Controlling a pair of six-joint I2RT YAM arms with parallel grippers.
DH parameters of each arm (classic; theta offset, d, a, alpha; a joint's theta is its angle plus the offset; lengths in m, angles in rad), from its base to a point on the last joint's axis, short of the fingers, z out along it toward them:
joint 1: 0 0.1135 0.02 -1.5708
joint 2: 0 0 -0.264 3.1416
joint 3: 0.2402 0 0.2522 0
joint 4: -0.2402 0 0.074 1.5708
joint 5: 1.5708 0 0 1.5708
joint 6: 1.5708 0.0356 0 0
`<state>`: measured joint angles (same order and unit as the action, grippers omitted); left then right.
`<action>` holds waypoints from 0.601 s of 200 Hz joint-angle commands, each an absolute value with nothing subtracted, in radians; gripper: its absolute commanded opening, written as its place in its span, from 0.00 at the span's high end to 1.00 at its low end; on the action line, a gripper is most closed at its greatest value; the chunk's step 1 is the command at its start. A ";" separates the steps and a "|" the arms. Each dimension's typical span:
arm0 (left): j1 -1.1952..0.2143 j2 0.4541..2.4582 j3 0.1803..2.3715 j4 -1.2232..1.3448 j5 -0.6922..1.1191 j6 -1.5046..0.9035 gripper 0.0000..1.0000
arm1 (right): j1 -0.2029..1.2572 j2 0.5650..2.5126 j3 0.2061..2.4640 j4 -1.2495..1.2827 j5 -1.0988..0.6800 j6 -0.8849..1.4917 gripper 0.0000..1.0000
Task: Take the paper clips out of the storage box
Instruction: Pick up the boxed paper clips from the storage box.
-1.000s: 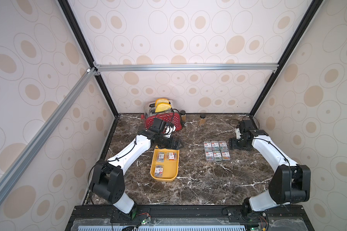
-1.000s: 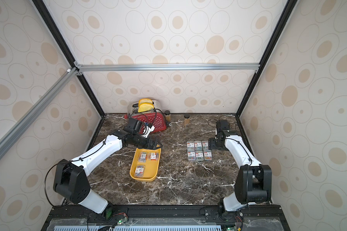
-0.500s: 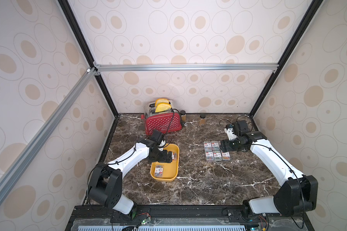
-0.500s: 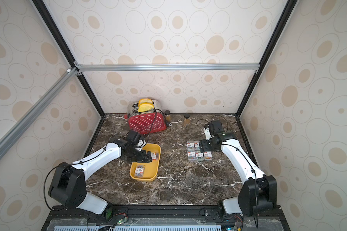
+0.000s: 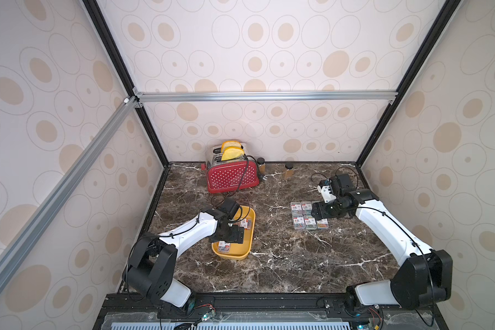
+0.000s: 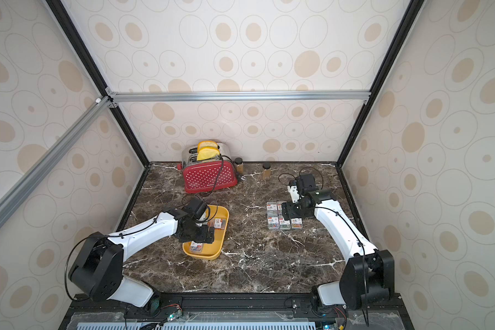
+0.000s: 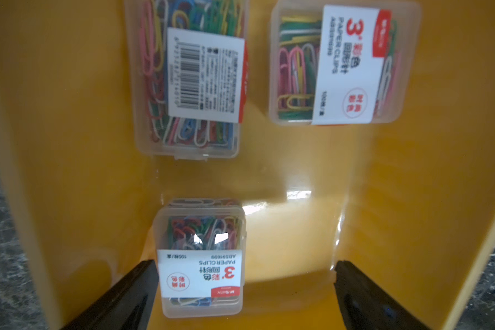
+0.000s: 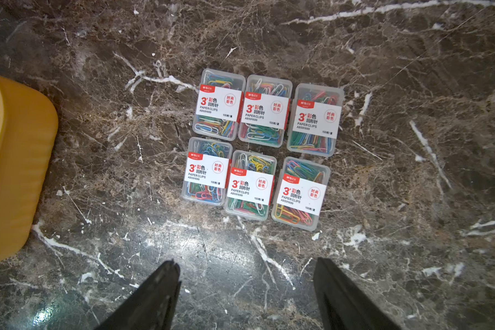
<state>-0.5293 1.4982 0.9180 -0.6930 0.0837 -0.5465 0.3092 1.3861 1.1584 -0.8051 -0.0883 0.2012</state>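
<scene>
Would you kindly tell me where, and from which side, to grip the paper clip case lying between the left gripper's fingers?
Grip the case across its two long sides, coming straight down from above. It lies flat, label up, on the floor of the storage box, whose walls bar a sideways approach. The open left gripper spans its narrow width, off-centre; centre it first.

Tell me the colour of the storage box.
The storage box is plain mustard yellow, clearest in the left wrist view.

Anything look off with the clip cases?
One case in the yellow tray lies barcode side up; the other two there and the six on the table show the front label. Nothing spilled or broken.
</scene>
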 commanded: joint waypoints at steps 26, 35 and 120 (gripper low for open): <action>-0.545 1.500 0.870 -0.642 -0.015 -0.621 0.01 | 0.315 1.344 1.129 -0.824 -0.101 0.190 0.21; -0.547 1.504 0.862 -0.641 -0.019 -0.629 0.01 | 0.315 1.341 1.127 -0.824 -0.104 0.190 0.21; -0.589 1.564 0.864 -0.535 -0.002 -0.655 0.08 | 0.315 1.335 1.112 -0.822 -0.109 0.185 0.23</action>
<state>-0.5777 1.5513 0.8650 -0.5552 0.0002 -0.6327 0.3092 1.3567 1.1255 -0.8051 -0.1009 0.1970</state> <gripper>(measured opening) 0.944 0.779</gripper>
